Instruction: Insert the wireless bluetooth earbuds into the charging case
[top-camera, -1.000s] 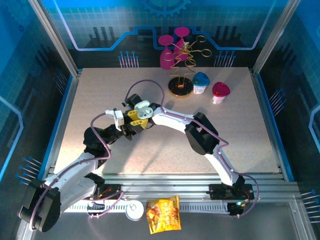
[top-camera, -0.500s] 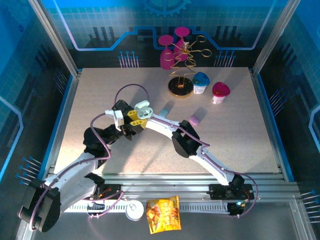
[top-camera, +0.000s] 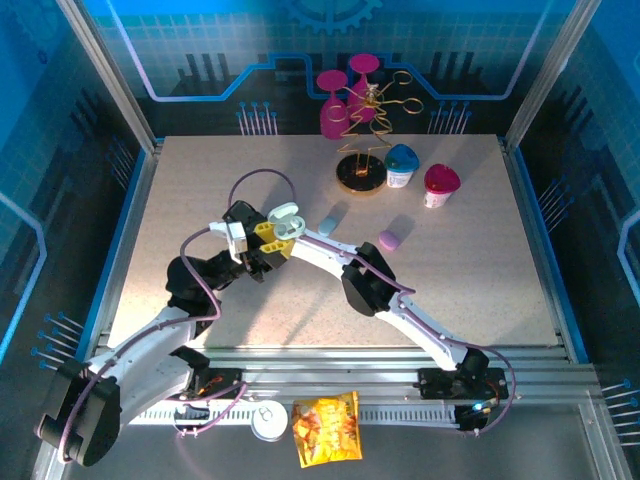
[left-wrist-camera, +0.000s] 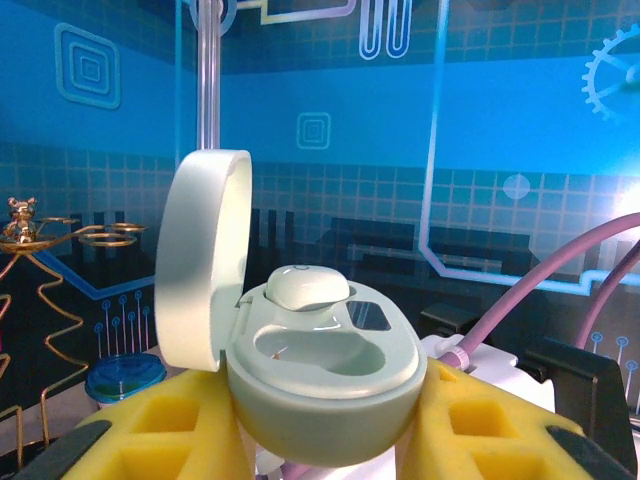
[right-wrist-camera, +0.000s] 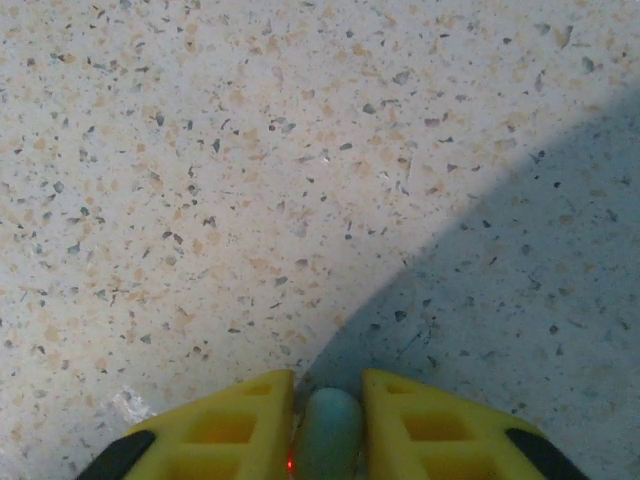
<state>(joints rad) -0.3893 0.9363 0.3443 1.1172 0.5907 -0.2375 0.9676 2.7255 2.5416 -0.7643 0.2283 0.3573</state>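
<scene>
- While your left gripper (left-wrist-camera: 325, 430) clamps the case (left-wrist-camera: 330, 370) between its yellow pads (left-wrist-camera: 170, 430), the lid (left-wrist-camera: 200, 260) stands swung up on the left. One seated bud (left-wrist-camera: 305, 288) fills the far slot. The near slot (left-wrist-camera: 320, 350) is empty.
- And the right side?
- Your right gripper (right-wrist-camera: 328, 385) is pinched narrow on a pale bud (right-wrist-camera: 326, 435), tips pointing down at bare table (right-wrist-camera: 250, 150). From above, both wrists meet mid-table beside the case.
- Which step, then?
- My judgement: you're just picking up the bud. The grip is made, the insertion is not yet done. Next you need the right tips over the open case and the bud lined up with the near slot. Lower it until it sits, then ease the fingers apart. Your left gripper should hold the case level. The slot looks snug, so alignment counts more than speed.
- Anything readable?
- Nothing on the case or either bud. The bag (top-camera: 326, 428) at the front has orange-yellow print, too small to read. The blue cup (top-camera: 402, 165) and red cup (top-camera: 440, 185), back right, show no legible lettering.
</scene>
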